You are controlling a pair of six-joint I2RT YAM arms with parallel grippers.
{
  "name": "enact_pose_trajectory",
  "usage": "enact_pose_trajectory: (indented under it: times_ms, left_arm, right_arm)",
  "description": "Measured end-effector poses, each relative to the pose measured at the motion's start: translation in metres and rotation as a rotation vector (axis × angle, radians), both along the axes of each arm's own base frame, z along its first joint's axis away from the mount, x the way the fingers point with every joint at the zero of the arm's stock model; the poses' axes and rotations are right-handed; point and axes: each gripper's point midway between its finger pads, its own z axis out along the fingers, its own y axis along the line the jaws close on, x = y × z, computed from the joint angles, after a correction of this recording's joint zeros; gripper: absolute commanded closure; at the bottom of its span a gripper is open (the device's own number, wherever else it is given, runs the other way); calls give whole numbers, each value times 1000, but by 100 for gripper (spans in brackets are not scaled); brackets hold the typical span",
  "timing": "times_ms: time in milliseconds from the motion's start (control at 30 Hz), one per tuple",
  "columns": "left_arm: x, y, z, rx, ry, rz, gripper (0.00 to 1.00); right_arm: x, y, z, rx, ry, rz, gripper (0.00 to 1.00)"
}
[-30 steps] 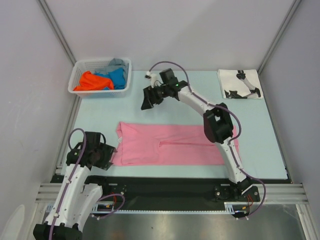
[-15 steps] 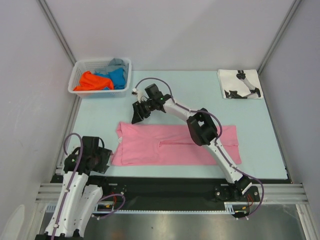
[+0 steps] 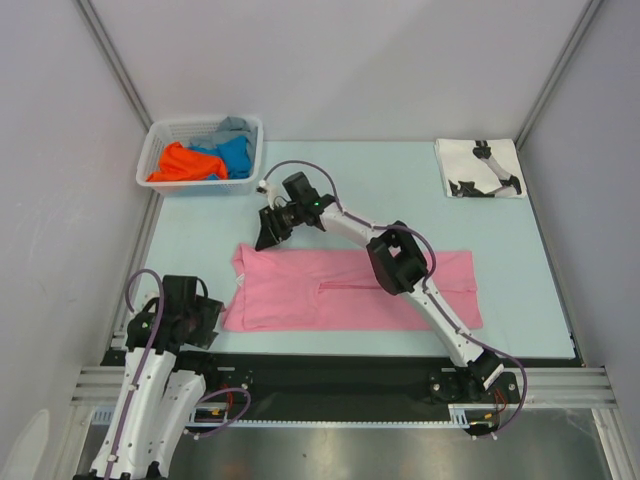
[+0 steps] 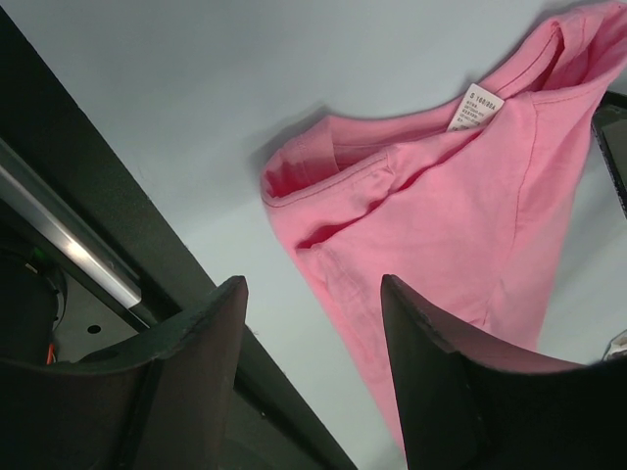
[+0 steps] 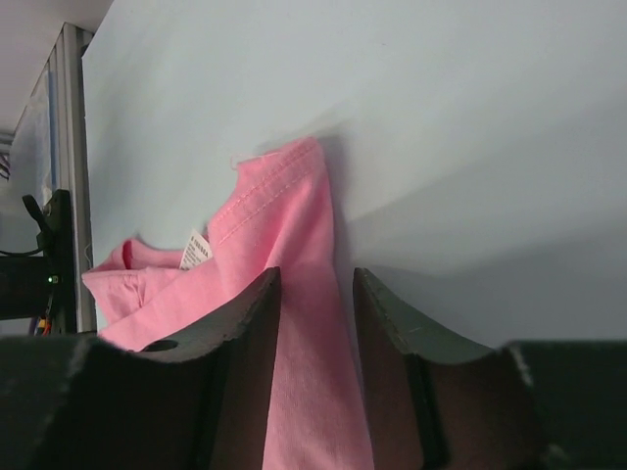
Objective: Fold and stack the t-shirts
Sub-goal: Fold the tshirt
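Note:
A pink t-shirt lies flat as a long band across the table's front, collar end at the left. My right gripper is down at its far left corner. In the right wrist view its fingers straddle the pink edge with a narrow gap left, and the cloth is not pinched. My left gripper hangs open beside the near left corner. The left wrist view shows the collar and its label beyond the fingers. Nothing is held.
A white lattice basket at the back left holds orange, blue and grey shirts. A folded white shirt with black print lies at the back right. The black table edge runs just under my left gripper.
My right arm swung left and down from the back of the table onto the pink shirt's far left corner, its jaws narrowing. The left arm drew back slightly.

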Motion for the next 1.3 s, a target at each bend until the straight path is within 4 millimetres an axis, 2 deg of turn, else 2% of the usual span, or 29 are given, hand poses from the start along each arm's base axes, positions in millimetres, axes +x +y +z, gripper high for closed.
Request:
enact_pose_trajectory:
  times_ms: [300,367,567,667,833,867,900,967,1067,1133,1167,1300]
  left_arm:
    - [0,-2,-1,-7,9,-4,38]
    - [3,-2,0,-10,-1,-6,39]
    - [14,-6,3,-18,-32,-31,40]
    - [25,-9,6,2,-63,-107,37]
    - [59,-13,22,69,-136,-277,30]
    - [69,-13,28,92,-153,-311,30]
    - [81,-13,34,116,-172,-347,25]
    - [106,-12,42,162,-185,-414,25]
    - [146,-14,45,205,-179,-510,30]
    - [171,-18,37,207,-162,-573,36]
    - [180,-21,31,203,-152,-600,45]
    - [204,-24,11,200,-114,-683,59]
  right_arm:
    - [-15,7,-2,21,65,34,64]
    - [-15,7,-3,24,76,36,73]
    - [-18,7,-8,29,126,32,86]
    - [-17,7,-9,33,149,23,92]
    - [-11,4,-9,38,185,-7,99]
    - [-11,4,-8,39,188,-8,99]
    - [-11,4,-8,40,194,-12,99]
    - [-12,5,-9,44,202,-11,100]
    - [-13,6,-8,48,211,-11,100]
    - [-13,6,-8,52,214,-14,100]
    - [-13,7,-8,56,217,-15,100]
    - [-12,9,-6,68,233,-24,100]
